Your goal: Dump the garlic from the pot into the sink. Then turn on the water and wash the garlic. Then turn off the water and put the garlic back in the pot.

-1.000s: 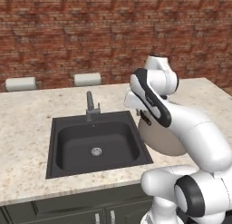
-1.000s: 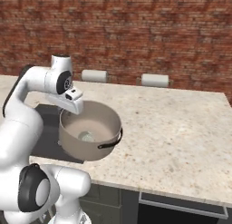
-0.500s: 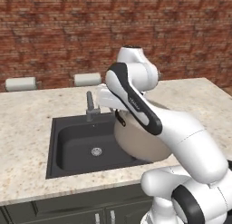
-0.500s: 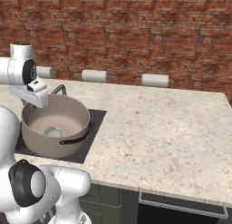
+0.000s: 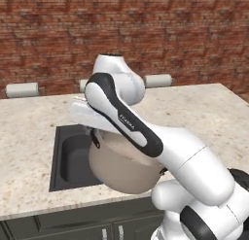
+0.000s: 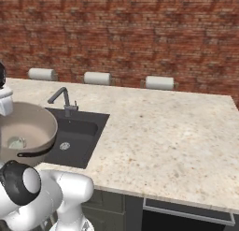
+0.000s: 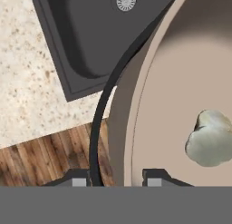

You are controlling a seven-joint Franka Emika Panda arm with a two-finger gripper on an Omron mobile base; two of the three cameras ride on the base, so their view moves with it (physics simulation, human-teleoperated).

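My gripper (image 7: 113, 178) is shut on the rim of the pot (image 7: 181, 82), beside its dark handle (image 7: 100, 128), one fingertip inside the wall and one outside. The grey-beige pot (image 5: 124, 163) hangs in the air over the front right part of the dark sink (image 5: 70, 156), about level. The pale lumpy garlic (image 7: 210, 138) lies on the pot's floor; in the right base view the garlic (image 6: 17, 142) shows inside the pot (image 6: 32, 132). The sink (image 6: 86, 127) has a silver drain (image 6: 65, 145) and a grey faucet (image 6: 63, 99) behind it.
Speckled stone counter (image 6: 163, 132) stretches wide to the right of the sink. Three padded stool backs stand before the brick wall. Wooden floor (image 7: 45, 155) shows beyond the counter's front edge below the pot.
The arm has swung left, carrying the pot from above the counter beside the sink to over the basin. The garlic has stayed inside the pot.
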